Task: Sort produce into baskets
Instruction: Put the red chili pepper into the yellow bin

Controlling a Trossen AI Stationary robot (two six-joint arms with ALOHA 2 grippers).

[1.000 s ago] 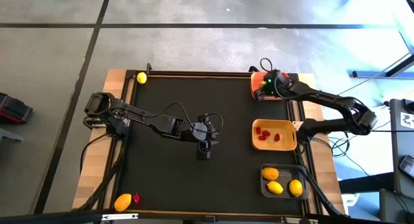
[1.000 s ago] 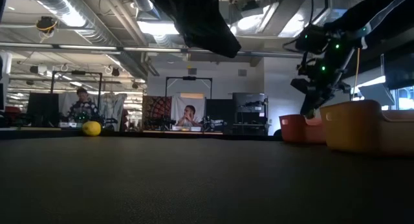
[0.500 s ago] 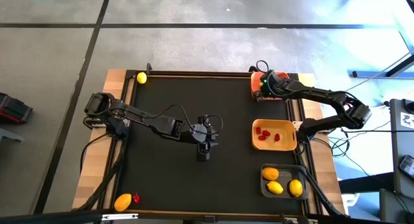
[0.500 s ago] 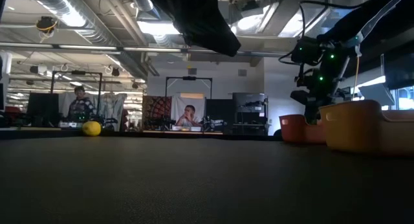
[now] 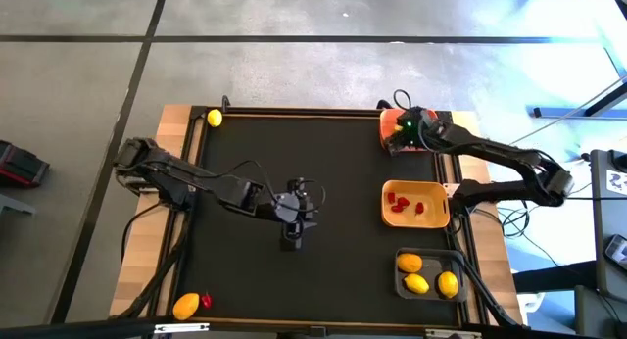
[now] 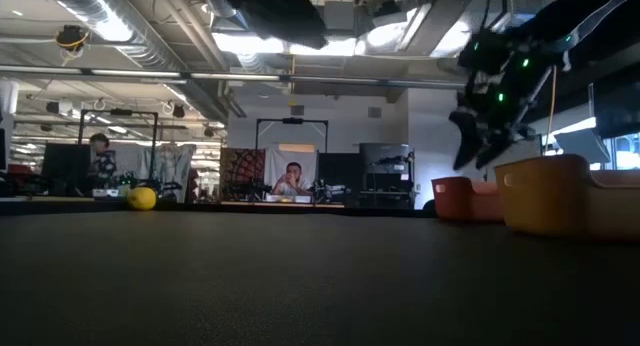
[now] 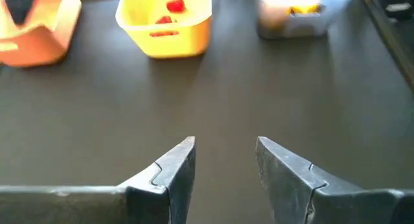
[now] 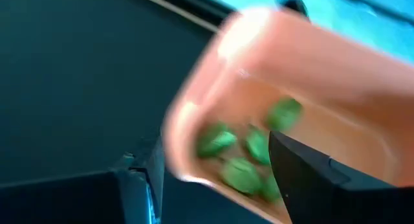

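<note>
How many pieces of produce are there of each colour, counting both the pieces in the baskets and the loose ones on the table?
Yellow pieces: 5 (3 in the dark basket, 2 loose on the table)
Red pieces: about 5 (about 4 in the yellow basket, 1 loose)
Green pieces: about 5, in the orange basket
Total: about 15

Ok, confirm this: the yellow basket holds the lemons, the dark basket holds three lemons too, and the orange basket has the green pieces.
Not quite. The yellow basket holds red pieces, not lemons; the high view shows it. The rest stands: the dark basket holds three lemons, and the orange basket has the green pieces.
</note>
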